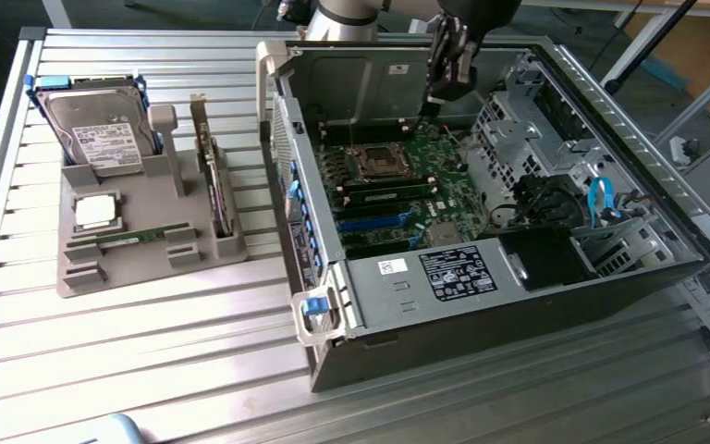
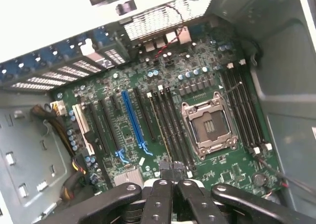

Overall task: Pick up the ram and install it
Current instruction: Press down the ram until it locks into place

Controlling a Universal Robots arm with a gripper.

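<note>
Gripper (image 1: 444, 85) clenched, empty, poised at upper centre above motherboard (image 1: 420, 190), presumably aligned with slots; ram (image 1: 130, 238) standing lower left in grey holder tray (image 1: 145, 268), well apart from computer case (image 1: 503, 305).

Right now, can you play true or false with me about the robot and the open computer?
1. The computer case lies open, so the motherboard shows. True.
2. The gripper hangs over the gray holder. False: it hangs over the open case.
3. The gripper is wide open. False: it is shut.
4. The ram stands on edge in the gray holder. True.
5. The hard drive sits inside the case. False: it stands in the gray holder, on the exterior view's left of the case.
</note>
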